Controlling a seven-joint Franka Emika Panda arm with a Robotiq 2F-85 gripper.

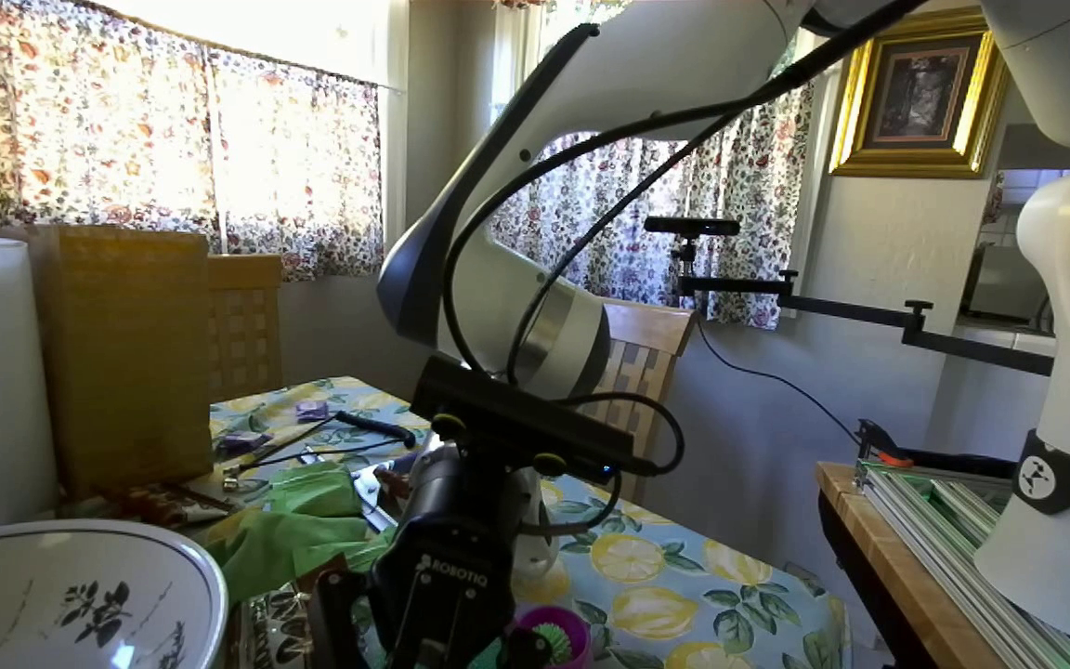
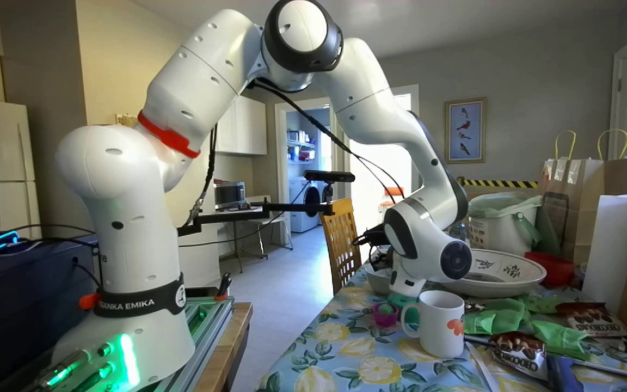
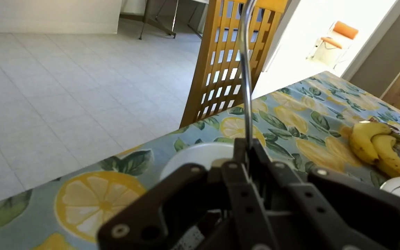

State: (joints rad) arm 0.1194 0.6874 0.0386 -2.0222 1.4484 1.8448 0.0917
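Observation:
In the wrist view my gripper (image 3: pixel 249 147) is shut on a thin, shiny metal utensil (image 3: pixel 246 76). The utensil rises from the fingertips to the top edge of the frame, and its end is out of view. A white bowl (image 3: pixel 193 156) is just beyond the fingers, partly hidden by them; it also shows beside the arm in an exterior view (image 2: pixel 379 280). Yellow bananas (image 3: pixel 377 146) lie on the table to the right. In an exterior view the gripper (image 1: pixel 433 641) is at the bottom edge, its fingertips cut off; the arm hides it in the other view.
On the lemon-print tablecloth (image 2: pixel 340 348) are a white mug (image 2: pixel 441 324), a pink potted cactus (image 2: pixel 385 314), a large floral bowl (image 2: pixel 531 275), green bags (image 2: pixel 501 316) and snack packets (image 2: pixel 520 351). A wooden chair (image 3: pixel 231 66) stands at the table edge. A camera bracket (image 2: pixel 253 215) extends from the robot's base.

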